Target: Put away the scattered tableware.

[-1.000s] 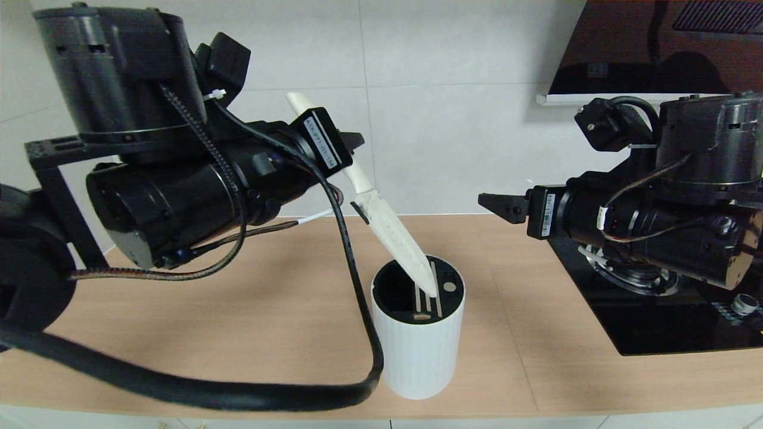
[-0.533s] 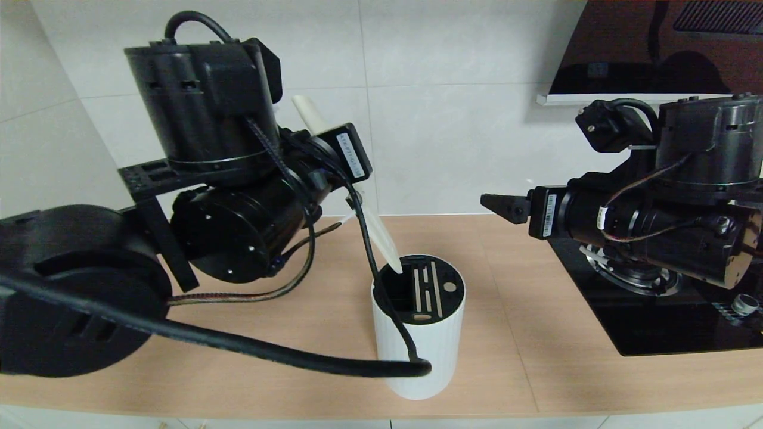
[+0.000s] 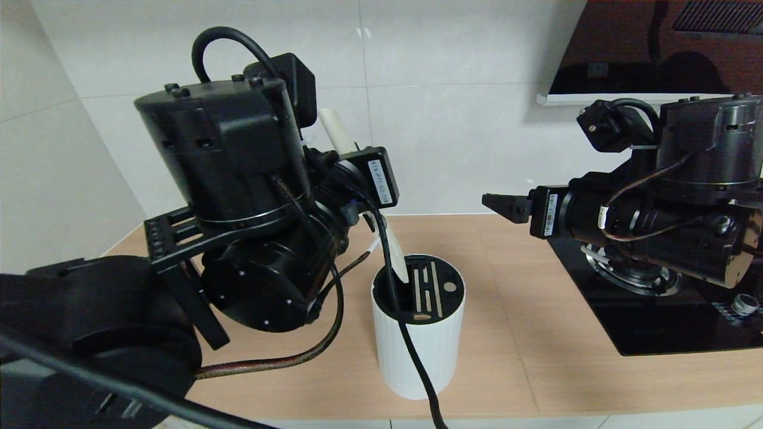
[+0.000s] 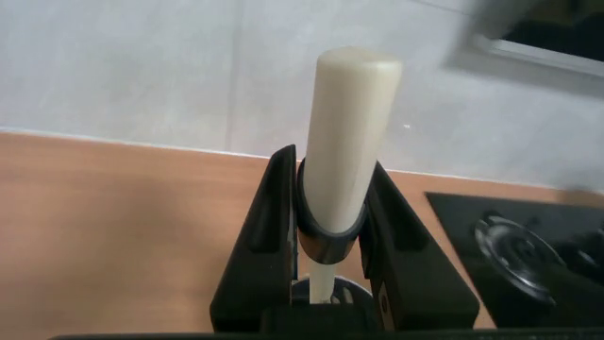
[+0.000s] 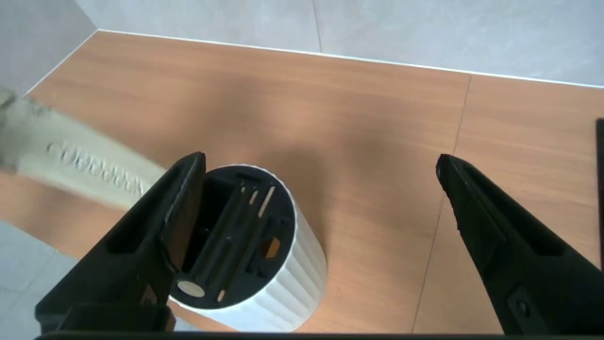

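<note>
A white knife (image 3: 395, 257) with a cream handle (image 4: 350, 123) is held in my left gripper (image 3: 363, 174), which is shut on the handle. The knife is steeply tilted, blade down. Its tip touches the black top of the white cylindrical holder (image 3: 420, 348), at the edge of the large opening beside the narrow slots. The holder (image 5: 255, 255) stands upright near the counter's front edge. My right gripper (image 3: 499, 205) hangs open above the counter, to the right of the holder and higher than it. The blade (image 5: 80, 161) passes one of its fingers (image 5: 156, 236).
A black cooktop (image 3: 656, 322) with a burner is set into the wooden counter (image 3: 536, 345) at the right. A dark range hood (image 3: 656, 47) hangs above it. The tiled wall is close behind. My left arm's cable (image 3: 411, 351) hangs across the holder's front.
My left arm has swung in and turned, so the knife stands more upright. Its tip has shifted from the narrow slots towards the large opening. The right arm has stayed still.
</note>
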### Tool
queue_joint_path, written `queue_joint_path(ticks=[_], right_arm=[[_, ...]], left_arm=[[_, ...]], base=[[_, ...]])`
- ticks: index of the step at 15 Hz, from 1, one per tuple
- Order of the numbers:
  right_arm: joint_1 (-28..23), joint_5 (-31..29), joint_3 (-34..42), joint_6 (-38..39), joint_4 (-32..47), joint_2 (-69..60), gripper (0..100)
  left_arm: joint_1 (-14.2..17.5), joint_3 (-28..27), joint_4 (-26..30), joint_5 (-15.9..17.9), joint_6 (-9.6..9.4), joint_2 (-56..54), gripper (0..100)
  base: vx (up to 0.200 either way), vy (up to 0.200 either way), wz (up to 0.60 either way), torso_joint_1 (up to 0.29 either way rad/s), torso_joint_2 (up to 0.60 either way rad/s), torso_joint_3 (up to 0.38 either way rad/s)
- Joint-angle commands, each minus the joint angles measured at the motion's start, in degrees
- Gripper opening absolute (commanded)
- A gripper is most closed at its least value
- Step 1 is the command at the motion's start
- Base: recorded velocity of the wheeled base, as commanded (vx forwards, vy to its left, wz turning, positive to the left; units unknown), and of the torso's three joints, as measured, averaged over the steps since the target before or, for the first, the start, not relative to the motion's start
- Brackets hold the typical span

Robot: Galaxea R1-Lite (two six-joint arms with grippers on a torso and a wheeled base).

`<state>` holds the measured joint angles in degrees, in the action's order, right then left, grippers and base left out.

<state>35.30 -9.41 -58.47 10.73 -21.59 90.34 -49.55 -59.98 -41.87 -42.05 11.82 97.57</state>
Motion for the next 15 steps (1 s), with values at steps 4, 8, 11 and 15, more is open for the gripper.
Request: queue_joint_path(ticks=[4, 8, 11, 15], right_arm=[[0.03, 0.01, 0.11, -0.01, -0.03, 0.09, 100], [0.03, 0.01, 0.11, -0.01, -0.03, 0.18, 100], [0.03, 0.01, 0.11, -0.01, -0.03, 0.09, 100], [0.03, 0.01, 0.19, -0.01, -0.03, 0.27, 100]], left_arm=[[-2.30, 1.71, -1.46, -1.81, -1.45, 0.51, 0], [-2.74, 2.15, -1.46, -2.25, -1.54, 2.45, 0], [-2.74, 2.41, -1.54, -2.25, -1.54, 4.12, 0], [-2.74, 2.50, -4.36, -2.16, -1.63, 6.93, 0]], base=[[0.000, 0.000, 0.00, 0.000, 0.00, 0.000], [0.000, 0.000, 0.00, 0.000, 0.00, 0.000], [0.000, 0.000, 0.00, 0.000, 0.00, 0.000], [0.000, 0.000, 0.00, 0.000, 0.00, 0.000]])
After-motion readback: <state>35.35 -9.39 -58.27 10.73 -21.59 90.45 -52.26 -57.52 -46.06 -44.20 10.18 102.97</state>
